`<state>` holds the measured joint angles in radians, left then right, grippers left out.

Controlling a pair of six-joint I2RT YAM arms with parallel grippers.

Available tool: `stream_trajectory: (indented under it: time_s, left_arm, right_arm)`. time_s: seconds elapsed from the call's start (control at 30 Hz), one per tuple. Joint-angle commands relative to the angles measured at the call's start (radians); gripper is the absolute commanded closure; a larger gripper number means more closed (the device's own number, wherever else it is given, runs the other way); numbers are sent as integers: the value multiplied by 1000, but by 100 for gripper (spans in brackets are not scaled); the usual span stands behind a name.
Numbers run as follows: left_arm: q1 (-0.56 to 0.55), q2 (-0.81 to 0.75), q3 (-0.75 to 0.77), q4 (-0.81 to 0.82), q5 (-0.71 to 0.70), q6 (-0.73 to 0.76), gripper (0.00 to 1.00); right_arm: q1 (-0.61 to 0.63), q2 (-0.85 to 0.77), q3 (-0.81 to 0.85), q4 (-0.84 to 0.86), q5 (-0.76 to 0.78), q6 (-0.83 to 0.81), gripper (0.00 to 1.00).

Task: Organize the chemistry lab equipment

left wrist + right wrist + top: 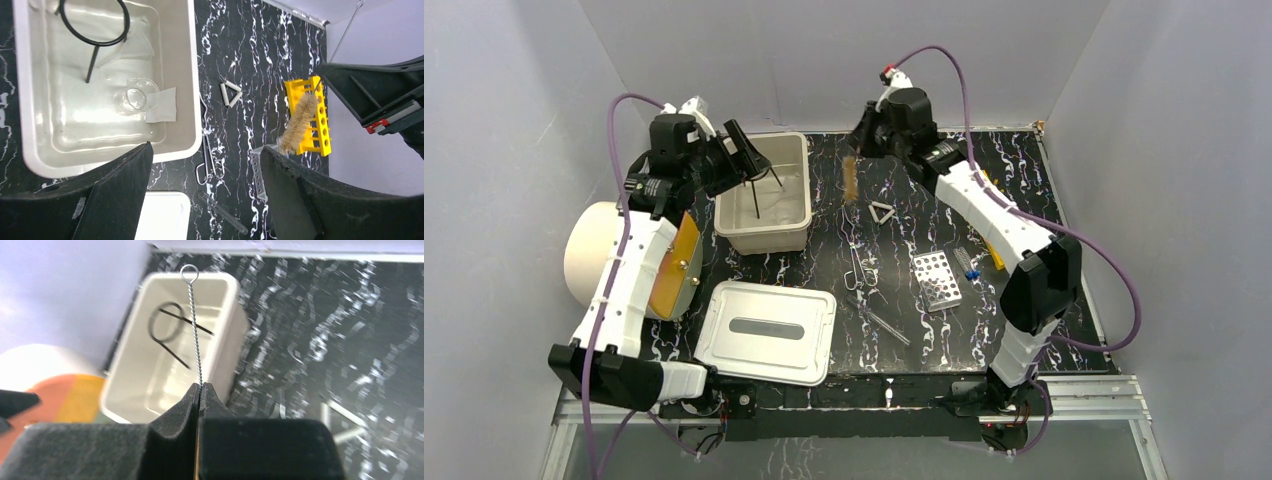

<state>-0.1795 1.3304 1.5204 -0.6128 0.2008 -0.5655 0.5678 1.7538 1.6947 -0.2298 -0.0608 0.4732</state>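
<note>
My right gripper (862,148) (201,386) is shut on the twisted wire handle of a tube brush (194,325), whose tan bristles (851,180) (299,119) hang above the mat. My left gripper (746,155) (206,148) hovers open and empty over the cream bin (796,212) (176,145) (227,335). Inside the bin are a black ring (95,35) (165,327) and a clear glass beaker (134,98). On the mat lie wire tongs (856,262) (207,162), a white triangle (882,212) (230,93), a silver perforated rack (936,280), blue-capped vials (970,266), a glass tube (889,326) (225,215) and a yellow holed rack (312,120).
A white lid (766,332) lies at the front left of the black marbled mat (1064,200). The big cream cylinder (596,255) lies at the left beside my left arm. Grey walls enclose the table on three sides.
</note>
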Motion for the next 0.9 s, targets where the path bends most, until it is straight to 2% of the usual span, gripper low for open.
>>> stream_trajectory:
  time_s: [0.0, 0.27, 0.43, 0.5, 0.7, 0.87]
  left_arm:
    - [0, -98, -25, 21, -98, -11, 23]
    - [0, -155, -29, -13, -142, 16, 22]
    - [-8, -175, 17, -100, -377, 57, 22]
    - [-17, -182, 24, -106, -421, 68, 20]
    - [-30, -181, 1, -87, -392, 72, 18]
    - [-41, -173, -8, -82, -389, 76, 17]
  right_arm:
    - [98, 82, 178, 23, 133, 182, 96]
    - [240, 310, 494, -203, 363, 245, 96]
    - [290, 439, 671, -284, 442, 181, 94]
    - [307, 499, 740, -311, 471, 131, 94]
    - [326, 638, 877, -389, 556, 15, 93]
    - [329, 665, 862, -408, 531, -2, 92]
